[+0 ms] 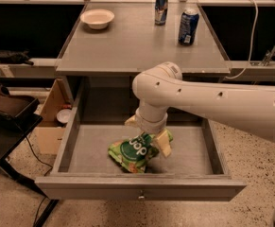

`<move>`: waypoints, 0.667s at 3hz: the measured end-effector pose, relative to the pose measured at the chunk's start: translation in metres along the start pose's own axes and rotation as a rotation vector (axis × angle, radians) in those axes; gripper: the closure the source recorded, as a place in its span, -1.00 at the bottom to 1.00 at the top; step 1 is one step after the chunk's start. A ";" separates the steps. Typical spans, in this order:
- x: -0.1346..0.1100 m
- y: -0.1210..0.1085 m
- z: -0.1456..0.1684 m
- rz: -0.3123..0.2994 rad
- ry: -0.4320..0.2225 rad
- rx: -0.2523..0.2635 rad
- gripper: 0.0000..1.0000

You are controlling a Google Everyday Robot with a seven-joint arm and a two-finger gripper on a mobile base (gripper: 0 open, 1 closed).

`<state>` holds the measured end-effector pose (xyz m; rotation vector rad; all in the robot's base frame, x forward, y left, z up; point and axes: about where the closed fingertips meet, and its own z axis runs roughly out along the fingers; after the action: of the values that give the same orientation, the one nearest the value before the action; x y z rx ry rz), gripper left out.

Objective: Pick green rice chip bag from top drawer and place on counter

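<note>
The green rice chip bag (131, 153) lies crumpled in the middle of the open top drawer (137, 187), its upper end tilted up. My gripper (147, 135) reaches down into the drawer from the right, at the end of the white arm. Its cream fingers (163, 144) straddle the bag's upper end, spread wide open. The wrist hides part of the bag's top. The counter (137, 44) is the grey tabletop directly above and behind the drawer.
A white bowl (97, 18) sits at the counter's back left. Two cans stand at the back right, a slim one (161, 1) and a blue one (188, 26). A cardboard box (49, 126) and a dark chair (9, 109) are left of the cabinet.
</note>
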<state>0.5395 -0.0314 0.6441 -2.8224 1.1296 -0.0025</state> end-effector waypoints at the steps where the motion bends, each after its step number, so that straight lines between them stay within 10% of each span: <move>1: 0.003 0.002 0.005 0.010 0.003 0.008 -1.00; 2: 0.003 0.002 0.005 0.010 0.003 0.009 -0.62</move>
<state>0.5404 -0.0348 0.6383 -2.8101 1.1417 -0.0108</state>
